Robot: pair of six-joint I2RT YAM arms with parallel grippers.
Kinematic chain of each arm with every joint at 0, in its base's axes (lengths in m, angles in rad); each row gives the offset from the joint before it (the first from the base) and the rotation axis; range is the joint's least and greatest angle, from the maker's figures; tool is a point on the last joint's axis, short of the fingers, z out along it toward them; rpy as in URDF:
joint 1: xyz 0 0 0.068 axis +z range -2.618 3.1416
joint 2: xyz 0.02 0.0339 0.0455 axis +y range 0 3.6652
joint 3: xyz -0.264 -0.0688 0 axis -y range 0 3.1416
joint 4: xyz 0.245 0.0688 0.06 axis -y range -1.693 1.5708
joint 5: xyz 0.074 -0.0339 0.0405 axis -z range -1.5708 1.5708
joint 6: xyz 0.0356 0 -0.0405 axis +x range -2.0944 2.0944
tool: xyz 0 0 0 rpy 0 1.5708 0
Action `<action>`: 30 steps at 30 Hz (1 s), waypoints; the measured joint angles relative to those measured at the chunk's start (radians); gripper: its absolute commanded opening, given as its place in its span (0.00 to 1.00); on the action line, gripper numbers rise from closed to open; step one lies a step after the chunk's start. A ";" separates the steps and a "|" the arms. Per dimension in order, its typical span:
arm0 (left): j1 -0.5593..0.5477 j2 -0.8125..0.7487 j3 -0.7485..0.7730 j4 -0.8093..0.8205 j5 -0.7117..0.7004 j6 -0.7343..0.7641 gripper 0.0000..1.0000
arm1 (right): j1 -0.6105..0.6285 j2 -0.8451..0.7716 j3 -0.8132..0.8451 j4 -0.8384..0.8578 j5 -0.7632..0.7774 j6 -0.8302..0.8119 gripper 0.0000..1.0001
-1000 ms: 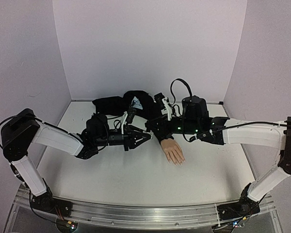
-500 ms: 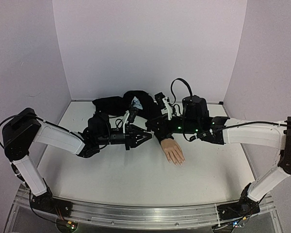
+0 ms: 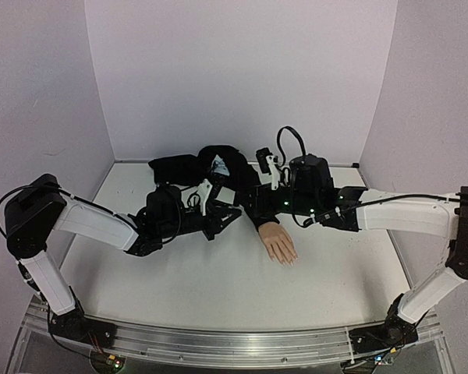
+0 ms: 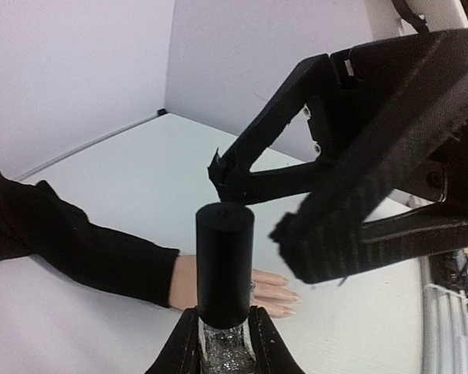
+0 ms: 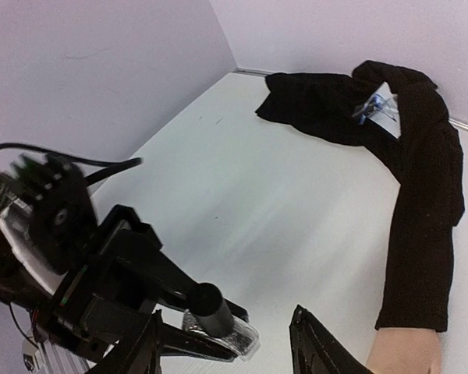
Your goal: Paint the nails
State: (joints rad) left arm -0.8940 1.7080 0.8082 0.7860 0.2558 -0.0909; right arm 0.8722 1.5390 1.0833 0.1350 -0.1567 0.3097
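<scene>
A small clear bottle [image 4: 222, 347] of glittery polish with a tall black cap [image 4: 225, 265] stands upright in my left gripper [image 4: 222, 331], which is shut on the glass. My right gripper [image 5: 225, 315] is open, its fingers [image 4: 351, 210] spread on either side of the cap top without touching it. Beyond the bottle the mannequin hand [image 3: 279, 243] lies flat on the table in its black sleeve [image 5: 421, 202]. Its pale nails [image 4: 293, 298] point toward the near edge. In the top view both grippers meet just left of the wrist, left gripper [image 3: 228, 216] and right gripper [image 3: 248, 204].
A heap of black cloth [image 3: 195, 165] with a white tag [image 5: 378, 105] lies at the back, joined to the sleeve. Pale walls [image 3: 234, 78] close in the back and both sides. Cables loop over the right wrist [image 3: 290, 140].
My left gripper has closed on the bottle's glass. My right gripper, shut until half a second ago, has opened off the black cap. The mannequin hand has not moved.
</scene>
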 measured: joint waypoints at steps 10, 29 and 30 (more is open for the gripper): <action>-0.047 0.079 0.003 0.020 -0.258 0.136 0.00 | 0.000 0.124 0.156 -0.141 0.104 0.094 0.43; -0.056 0.126 0.039 0.079 -0.374 0.142 0.00 | 0.011 0.225 0.224 -0.115 0.164 0.013 0.39; -0.056 0.126 0.041 0.080 -0.375 0.141 0.00 | 0.013 0.231 0.224 -0.115 0.164 0.012 0.36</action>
State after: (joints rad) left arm -0.9501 1.8339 0.8487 0.8659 -0.1188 0.0500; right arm 0.8852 1.7702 1.3071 0.0203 0.0071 0.3220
